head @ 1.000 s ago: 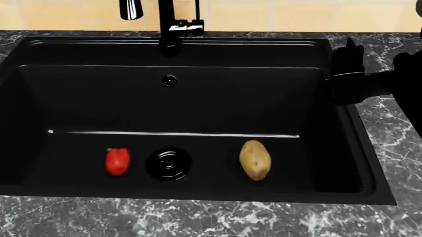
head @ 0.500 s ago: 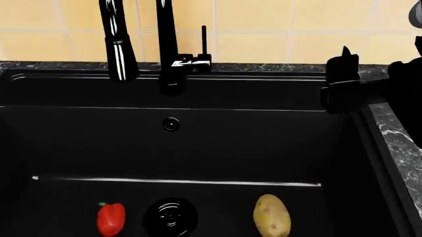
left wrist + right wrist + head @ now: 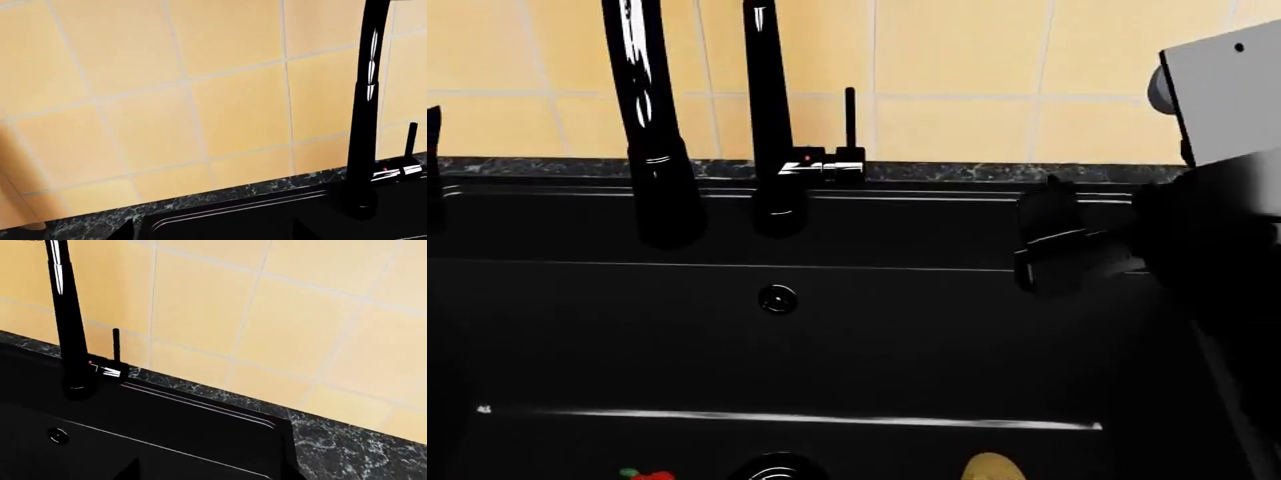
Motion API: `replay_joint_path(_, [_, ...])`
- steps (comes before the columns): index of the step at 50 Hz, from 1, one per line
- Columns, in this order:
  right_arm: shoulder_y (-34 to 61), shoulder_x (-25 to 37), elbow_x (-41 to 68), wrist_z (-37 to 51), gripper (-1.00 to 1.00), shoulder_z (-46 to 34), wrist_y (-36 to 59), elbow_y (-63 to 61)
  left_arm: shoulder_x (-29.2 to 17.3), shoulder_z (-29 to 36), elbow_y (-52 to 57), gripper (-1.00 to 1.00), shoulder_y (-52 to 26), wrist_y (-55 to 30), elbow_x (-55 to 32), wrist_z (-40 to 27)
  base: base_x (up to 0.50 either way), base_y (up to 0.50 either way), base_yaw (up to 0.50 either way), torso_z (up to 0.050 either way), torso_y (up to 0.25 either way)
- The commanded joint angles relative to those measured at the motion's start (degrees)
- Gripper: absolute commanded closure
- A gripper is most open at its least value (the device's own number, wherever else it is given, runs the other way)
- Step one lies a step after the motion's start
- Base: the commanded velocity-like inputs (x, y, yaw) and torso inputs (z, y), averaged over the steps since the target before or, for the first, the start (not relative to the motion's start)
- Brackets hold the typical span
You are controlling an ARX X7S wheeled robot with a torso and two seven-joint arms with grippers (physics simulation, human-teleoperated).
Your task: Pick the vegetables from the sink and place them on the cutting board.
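The sink is a deep black basin that fills the head view. At that view's bottom edge only the top of the tan potato and the green stem and red top of the bell pepper show, on either side of the drain. My right gripper hangs over the sink's right side, high above the potato. Its jaws stand apart and empty in the right wrist view. My left gripper is also open and empty; only a dark sliver of it shows at the head view's left edge. The cutting board is out of view.
The black faucet and its hanging spray head stand at the back of the sink, with a small lever beside them. The overflow hole is in the back wall. A yellow tiled wall rises behind a strip of dark marble counter.
The head view has tilted upward, so the vegetables slid down to its bottom edge. My right gripper has moved left over the sink. A sliver of my left gripper has come in at the left edge.
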Motion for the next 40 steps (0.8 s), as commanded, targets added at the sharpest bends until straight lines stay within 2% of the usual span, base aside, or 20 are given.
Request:
replay_joint_path(1, [1.3,-2.4,14.0,9.0,-1.00,-5.6,3.3,3.9,1.6,-1.0,-0.9,-1.00,0.7,-1.1,0.3,-0.3,0.00,0.00,0.00,0.000,0.000])
replay_joint_path(13, [-1.9,-4.7,10.3,8.1,-1.00,-13.5,-3.8,12.4,1.5,-0.8,-0.1,-1.00,0.9,-2.2,-0.6,-0.4,0.00,0.00,0.00,0.000,0.000])
replay_joint_path(24, [-3.2,-7.5,1.5,0.8,-1.00,-23.1,-17.0,27.7,1.5,-1.1,-0.1,-1.00,2.3,-1.6,-1.0,-0.5,0.00,0.00,0.00,0.000,0.000])
replay_joint_path(40, [-4.0,-12.2,-4.4,-5.4,-1.00,-29.2,-27.1,44.5,1.6,-1.3,-0.1,-1.00,5.0,-0.1,-1.2,-0.9,0.00,0.00,0.00,0.000,0.000])
